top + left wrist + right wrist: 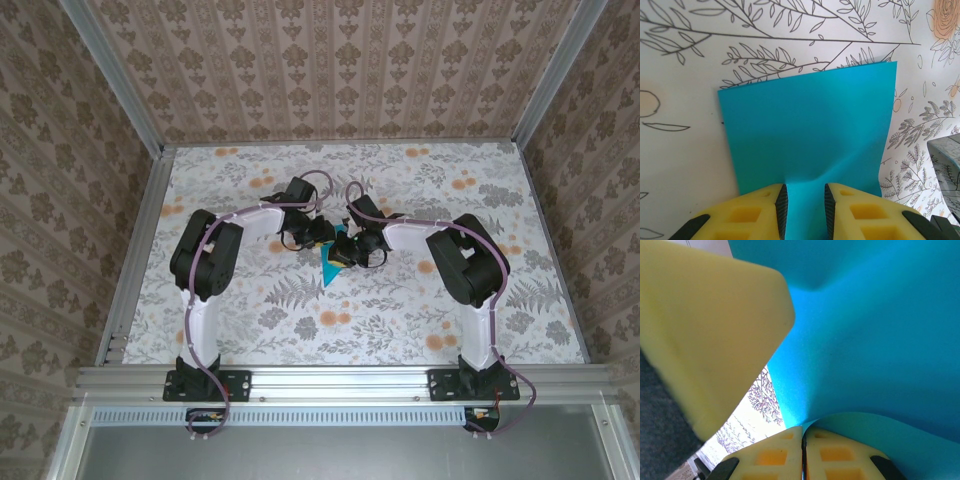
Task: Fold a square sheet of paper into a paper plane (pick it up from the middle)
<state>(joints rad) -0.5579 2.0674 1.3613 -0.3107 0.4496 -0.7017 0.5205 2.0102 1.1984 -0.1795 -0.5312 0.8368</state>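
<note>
Open tabletop [680, 150] around the paper [810, 130]

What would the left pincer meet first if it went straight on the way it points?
Probably the square sheet of paper, which sits inside the left pincer and spreads ahead; behind it lies the floral tabletop, though depth is unclear.

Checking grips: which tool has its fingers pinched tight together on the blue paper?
The right tool: its fingers meet on the paper; the left tool shows a paper-filled gap.
</note>
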